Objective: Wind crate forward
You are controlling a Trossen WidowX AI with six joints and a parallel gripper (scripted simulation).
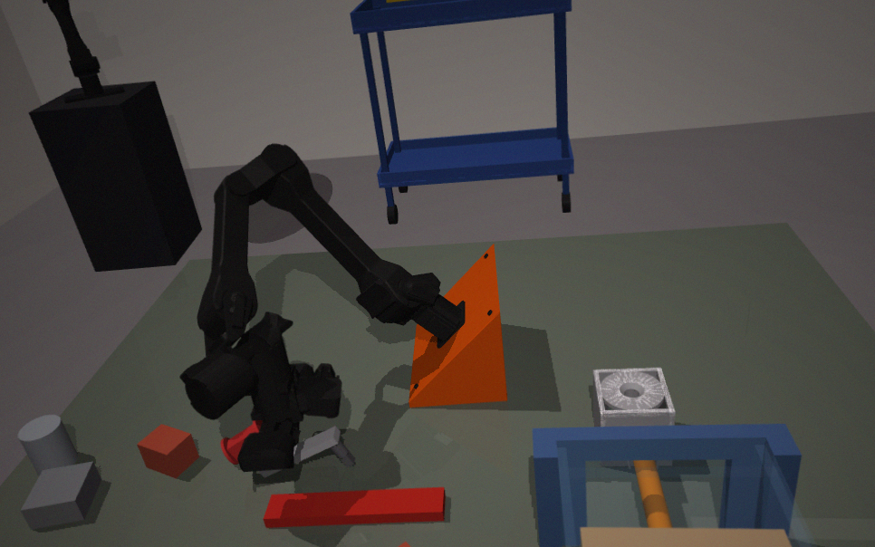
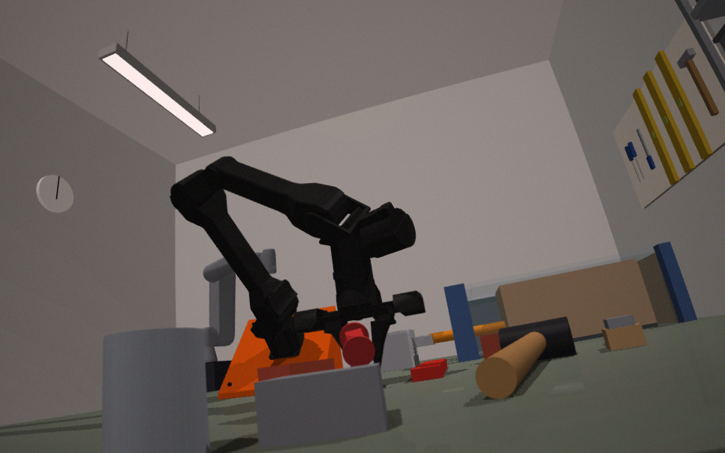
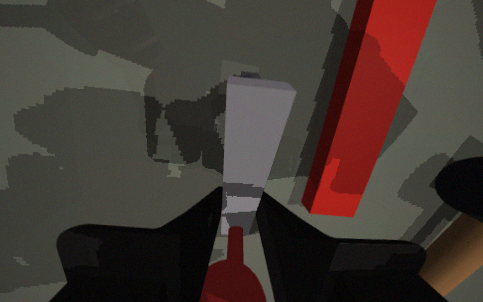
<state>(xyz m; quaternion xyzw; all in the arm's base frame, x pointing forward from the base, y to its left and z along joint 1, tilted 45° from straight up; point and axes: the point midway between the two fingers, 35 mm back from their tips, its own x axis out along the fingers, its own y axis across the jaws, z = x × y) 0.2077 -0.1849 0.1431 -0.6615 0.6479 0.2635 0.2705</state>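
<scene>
The winch handle, a grey bar (image 1: 319, 445) (image 3: 258, 135) with a red knob (image 2: 357, 349) (image 3: 235, 285), is low over the bench. Its short square key (image 1: 341, 454) points down at the far end. My gripper (image 3: 239, 193) is shut on the bar near the knob end, with one finger on each side. The grey winch (image 1: 664, 414) (image 2: 399, 349) has a round hole on top. An orange strap (image 1: 651, 485) (image 2: 469, 331) runs from it through the blue frame (image 1: 665, 435) (image 2: 456, 323) to the tan crate (image 1: 686, 536) (image 2: 573, 298). The crate sits flat behind the frame.
An orange wedge (image 1: 475, 367) (image 2: 242, 360) stands at my arm's base. A red bar (image 1: 360, 505) (image 3: 373, 90) lies beside the handle. A red block (image 1: 168, 449), grey block (image 1: 61, 495) (image 2: 320, 405) and grey cylinder (image 1: 47, 441) (image 2: 154, 388) stand left. A black-headed mallet (image 2: 539, 337) lies near the cubby.
</scene>
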